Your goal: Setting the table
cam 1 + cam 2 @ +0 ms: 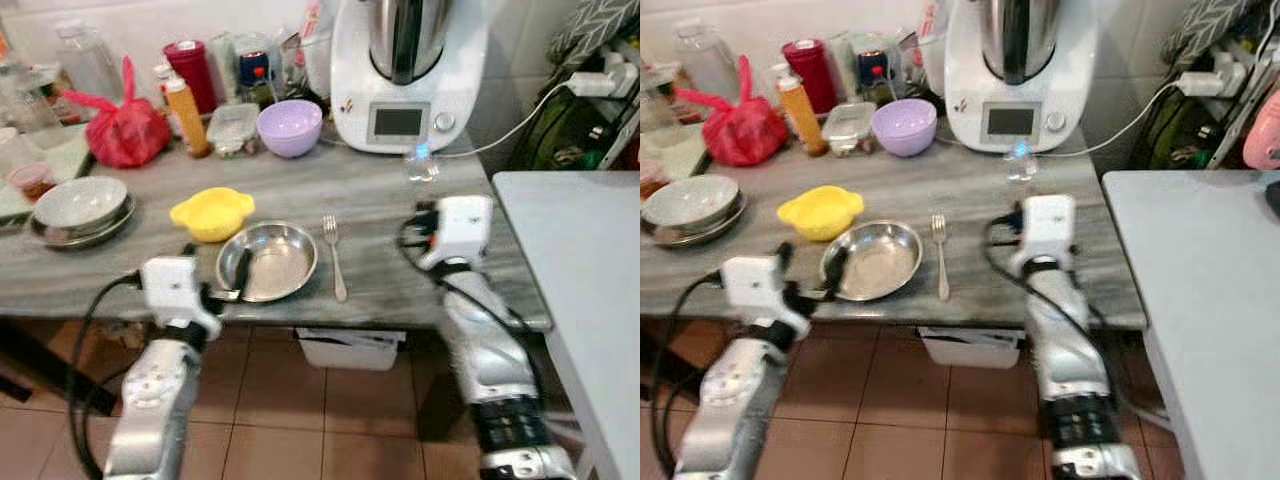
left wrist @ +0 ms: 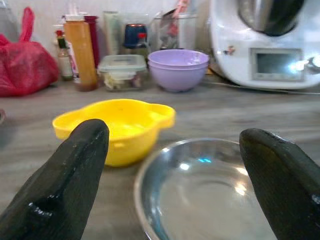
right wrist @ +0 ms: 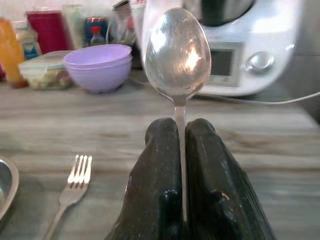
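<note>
On a cluttered kitchen surface [image 1: 400, 190], right fingers [image 3: 162, 165] clamp a spoon [image 3: 177, 50] upright, fork [image 3: 75, 182] lying leftward; left fingers [image 2: 75, 165] spread at the plate [image 2: 210, 195].

A grey wood-grain counter [image 1: 380, 195] stands over terracotta floor tiles [image 1: 270, 420], beside a white table [image 1: 580, 250].

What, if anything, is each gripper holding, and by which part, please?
The right gripper pinches a spoon by its handle, bowl upward. The left gripper, open, holds nothing.
</note>
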Available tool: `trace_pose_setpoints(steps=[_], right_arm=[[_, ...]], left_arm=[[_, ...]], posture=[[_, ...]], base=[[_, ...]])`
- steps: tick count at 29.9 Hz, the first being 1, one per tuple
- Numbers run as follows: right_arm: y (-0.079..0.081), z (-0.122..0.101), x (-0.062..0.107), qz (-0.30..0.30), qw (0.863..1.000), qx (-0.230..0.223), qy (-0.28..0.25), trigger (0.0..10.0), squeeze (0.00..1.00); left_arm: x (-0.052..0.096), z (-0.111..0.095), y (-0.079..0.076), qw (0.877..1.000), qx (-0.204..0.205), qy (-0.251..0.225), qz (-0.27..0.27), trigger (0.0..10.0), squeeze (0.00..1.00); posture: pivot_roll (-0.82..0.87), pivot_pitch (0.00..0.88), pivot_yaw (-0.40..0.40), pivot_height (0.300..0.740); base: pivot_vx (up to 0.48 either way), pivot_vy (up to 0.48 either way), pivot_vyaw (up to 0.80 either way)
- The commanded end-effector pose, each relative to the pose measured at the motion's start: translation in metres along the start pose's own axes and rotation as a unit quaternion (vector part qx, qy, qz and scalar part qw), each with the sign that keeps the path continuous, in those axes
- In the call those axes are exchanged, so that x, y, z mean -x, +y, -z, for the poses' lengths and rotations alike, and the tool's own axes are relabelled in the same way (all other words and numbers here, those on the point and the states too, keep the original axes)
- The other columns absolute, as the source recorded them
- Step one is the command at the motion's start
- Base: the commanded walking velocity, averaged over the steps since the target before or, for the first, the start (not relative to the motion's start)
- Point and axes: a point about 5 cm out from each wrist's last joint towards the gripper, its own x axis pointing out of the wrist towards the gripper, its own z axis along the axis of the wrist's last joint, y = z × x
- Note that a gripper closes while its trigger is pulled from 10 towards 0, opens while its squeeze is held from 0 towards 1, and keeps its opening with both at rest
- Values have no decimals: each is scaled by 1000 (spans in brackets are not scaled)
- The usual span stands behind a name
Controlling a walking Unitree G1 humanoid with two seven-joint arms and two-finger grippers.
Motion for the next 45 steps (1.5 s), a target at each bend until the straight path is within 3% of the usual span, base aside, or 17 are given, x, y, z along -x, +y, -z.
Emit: trace_pose_setpoints(steps=[1,10,16,28,35,45], right_arm=[[-3,-3,0,3,1000,1,-4,10000,0],[5,5,11,-10,1000,-8,11,10000,0],[9,15,22,-10,999,-17,35,10000,0],[11,36,26,-3,992,-60,109,10000,0],[21,40,19,-18,986,-88,139,10000,0],[39,45,16,-49,982,-80,162,10000,0]], left_arm=[[2,-1,-1,1000,-10,4,2,10000,0],[29,8,-9,994,-52,45,84,10000,0],[43,10,-12,989,-56,65,121,10000,0],[52,7,-14,978,-64,85,177,10000,0],[57,6,-19,973,-60,95,200,10000,0],[62,6,-20,971,-58,104,205,10000,0]], posture=[[-89,66,94,740],[-89,66,94,740],[-81,86,102,740],[-66,125,120,740],[-65,140,128,740],[-49,156,123,740]], base=[[0,0,0],[0,0,0],[0,0,0],[0,0,0],[0,0,0],[0,0,0]])
